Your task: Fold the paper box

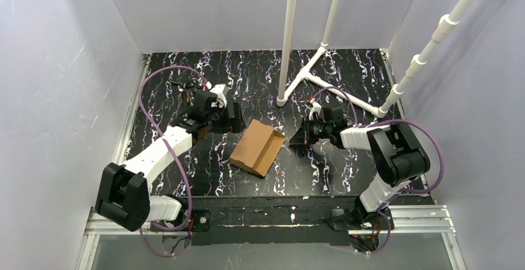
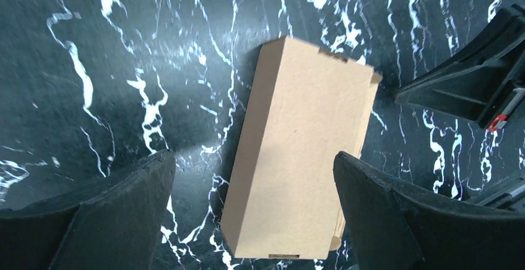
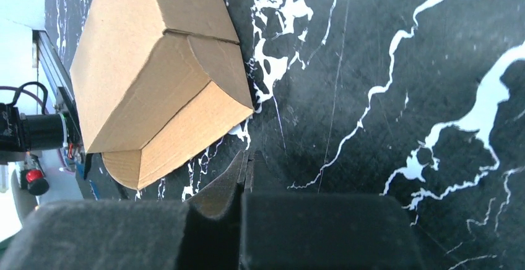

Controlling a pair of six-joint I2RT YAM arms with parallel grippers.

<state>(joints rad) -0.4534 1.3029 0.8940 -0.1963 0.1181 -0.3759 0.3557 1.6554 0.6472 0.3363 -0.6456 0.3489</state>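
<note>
The paper box is plain brown cardboard, folded into a small rectangular block lying on the black marbled table. In the left wrist view the paper box lies below and between my spread fingers, touching neither. My left gripper hangs open just left of the box. My right gripper sits just right of the box, shut with nothing between its fingers. In the right wrist view the paper box shows an end flap sticking out, a little beyond my right gripper.
A white pipe frame stands on the table behind the right arm, with a slanted pipe at the right wall. Grey walls enclose the table on three sides. Purple cables loop from both arms.
</note>
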